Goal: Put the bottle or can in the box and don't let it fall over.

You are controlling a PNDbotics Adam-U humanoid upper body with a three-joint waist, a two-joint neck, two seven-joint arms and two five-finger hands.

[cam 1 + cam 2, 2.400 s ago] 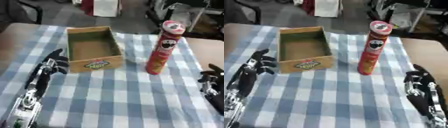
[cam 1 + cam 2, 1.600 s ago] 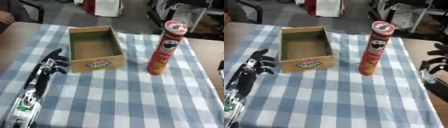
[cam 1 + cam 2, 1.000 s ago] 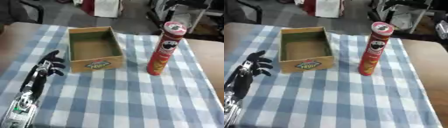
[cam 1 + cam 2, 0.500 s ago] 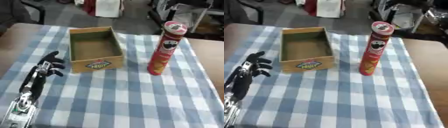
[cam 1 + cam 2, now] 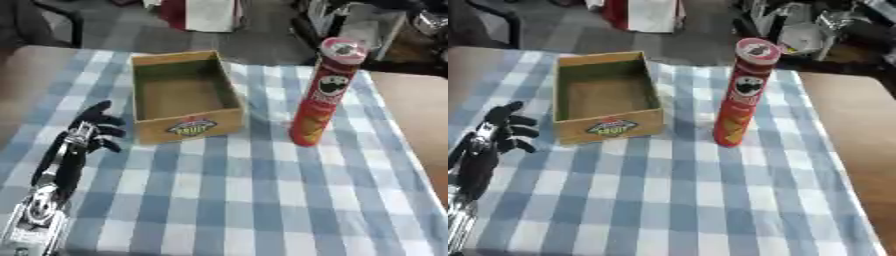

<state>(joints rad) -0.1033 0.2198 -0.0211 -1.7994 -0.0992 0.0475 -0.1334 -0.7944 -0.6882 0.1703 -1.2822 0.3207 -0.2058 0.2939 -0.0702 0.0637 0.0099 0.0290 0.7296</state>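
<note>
Left eye view: the tall red cylindrical crisp can with a round lid [image 5: 322, 95] is seen standing upright on the blue and white checked tablecloth [image 5: 262, 200], well apart from both arms. It stands beside the open wooden box with a fruit label on its front wall [image 5: 188, 127], to the right of it, with a strip of cloth between them. The box appears to be empty; only its brown bottom is seen inside.

By this picture the task is judged as not yet begun. The can is not held, not lifted and not placed in the box. What is left is the whole work: the can must be grasped, carried over the box wall and set down on its base so that it stays standing. Because the can is tall and narrow, it is judged that it can tip easily when it is released.

The black and silver left hand [image 5: 87, 135] is held above the cloth just beside the left wall of the box, and nothing is held in it. Its fingers are spread and only relaxed, not curled around anything. The forearm is cut off by the lower left corner.

The right hand is not seen in either view, so nothing can be said about its fingers. The print on the can and the label on the box are blurred and cannot be read fully. The dark things behind the table cannot be made out.
</note>
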